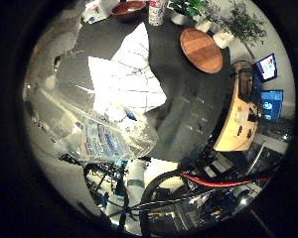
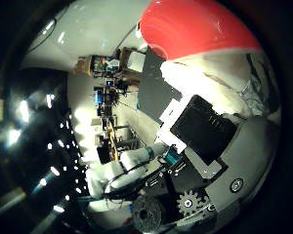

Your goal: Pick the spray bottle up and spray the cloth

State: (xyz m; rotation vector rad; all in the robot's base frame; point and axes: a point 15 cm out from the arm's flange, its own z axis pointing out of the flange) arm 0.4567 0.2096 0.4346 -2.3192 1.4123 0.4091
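One hand (image 2: 205, 146), white and black, closed round the spray bottle (image 1: 114, 135). Held against the palm, tilted, clear of the dark table (image 1: 188, 104). Black pad and white shell of a finger (image 2: 202, 129) reaching far into the thumb-side view, with a small gear (image 2: 188, 202) at the base. Fingertips not to be made out against the bottle.

Clear plastic in the bottle's wall, with a blue and white label round it; whether any liquid is inside, impossible to tell. Filling much of the little-finger-side view, so close to the palm.

Taking the line from the bottle across the table as twelve o'clock: white cloth (image 1: 131, 79) straight ahead at twelve, lying crumpled and partly unfolded on the table, apart from the bottle. Round wooden board (image 1: 201, 49) at about two o'clock, flat on the table. Brown bowl (image 1: 129, 9) beyond the cloth at twelve, near the far edge, its contents not visible. White and red can (image 1: 155, 11) just beside the bowl at about one o'clock. Potted plants (image 1: 188, 7) farther round toward two, cut off by the edge of the view.

Large red rounded shape (image 2: 195, 24) with white beneath it, pressed close in the thumb-side view; too near and too cut off to tell what it belongs to. Bottle's nozzle not clearly distinguishable in either view.
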